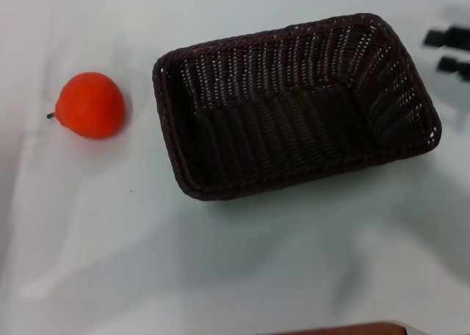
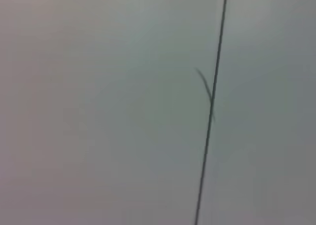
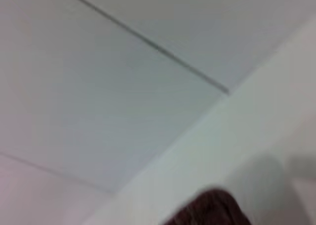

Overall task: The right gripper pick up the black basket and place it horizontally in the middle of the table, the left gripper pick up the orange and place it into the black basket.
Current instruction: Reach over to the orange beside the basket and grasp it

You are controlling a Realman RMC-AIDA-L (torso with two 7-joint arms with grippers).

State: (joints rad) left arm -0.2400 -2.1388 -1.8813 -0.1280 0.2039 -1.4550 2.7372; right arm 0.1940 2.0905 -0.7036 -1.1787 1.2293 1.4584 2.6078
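Nearest our head camera, a brown curved edge (image 1: pixel 334 328) shows at the bottom of the view. Beyond it we see the pale, smooth table (image 1: pixel 220 269) carrying the black basket (image 1: pixel 294 107), a rectangular woven wicker tray with rounded corners and sloped sides, lying open side up near the middle. Well apart to its left rests the orange (image 1: pixel 90 105) pear, glossy, with a short dark stem. At the far right edge we see the right gripper (image 1: pixel 449 52), its two slim dark fingers apart and holding nothing.

Our left wrist view shows only a plain grey surface (image 2: pixel 98 111) crossed by a thin dark line (image 2: pixel 210 111).

Our right wrist view alone shows the basket's rim close up.
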